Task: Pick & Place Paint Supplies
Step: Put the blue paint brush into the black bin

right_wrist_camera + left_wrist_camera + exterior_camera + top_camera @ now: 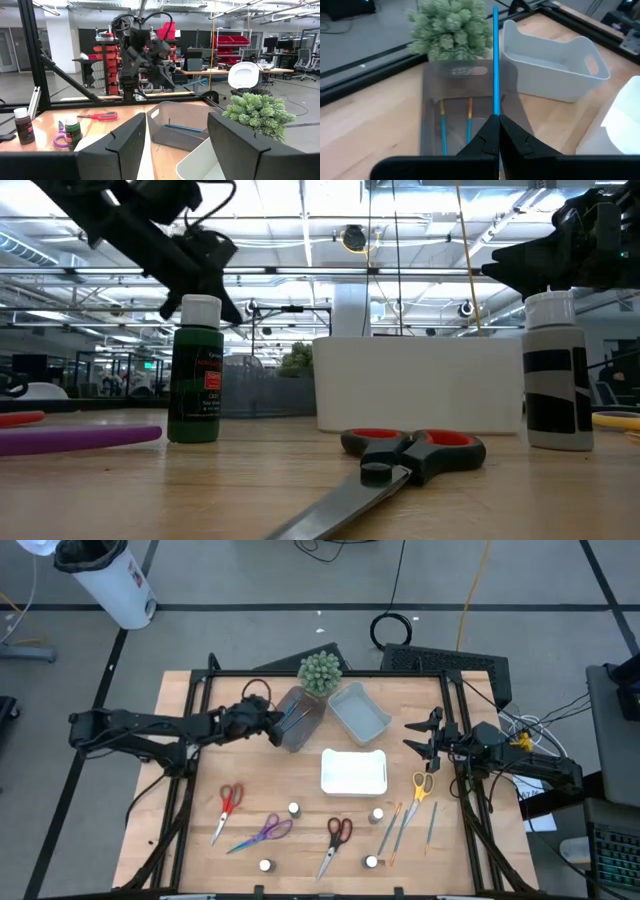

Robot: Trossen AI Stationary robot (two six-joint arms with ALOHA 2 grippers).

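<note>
- The left gripper (496,131) is pinching a blue brush (495,60) nearly level over the brown tray (300,720), beside the plant (320,672).
- The right gripper (420,735) is hovering half open and empty near the table's right edge, above the yellow scissors (421,786).

The left arm stretches in from the worktop's left edge toward its far middle, its claw (281,726) raised with the fingers pressed together on a thin blue brush (495,60), while the right arm hangs by the right edge, its claw (418,735) half open and holding nothing.
</note>
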